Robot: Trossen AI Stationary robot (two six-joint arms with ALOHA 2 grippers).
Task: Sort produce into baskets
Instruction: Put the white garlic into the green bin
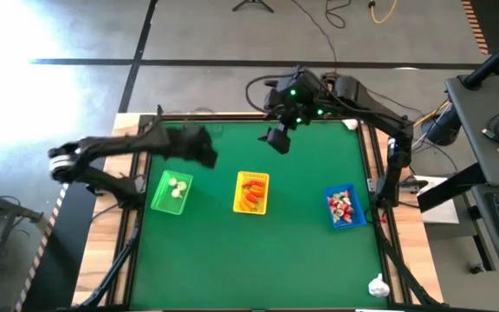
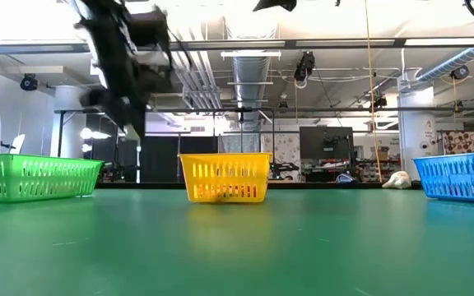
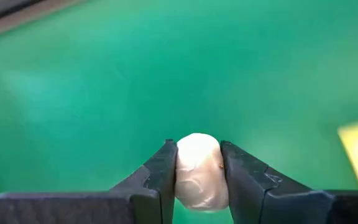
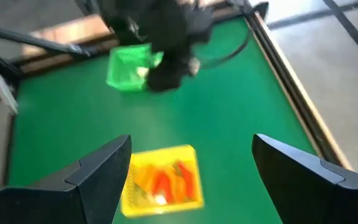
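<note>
Green basket (image 1: 171, 192) left of centre holds white pieces, yellow basket (image 1: 251, 192) mid-frame orange ones, blue basket (image 1: 341, 208) right red-and-white; one cream piece (image 3: 197, 172) pinched between dark fingers

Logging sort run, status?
Left gripper shut on white piece, above mat near green basket. Right gripper open, raised at the rear. Path clear.

The left gripper (image 1: 204, 147) is raised above the counter's rear-left area, arm reaching in from the left, jaws clamped on a white piece (image 3: 197, 172). The right gripper (image 1: 277, 139) hangs high at rear centre, jaws spread wide, holding nothing.
</note>
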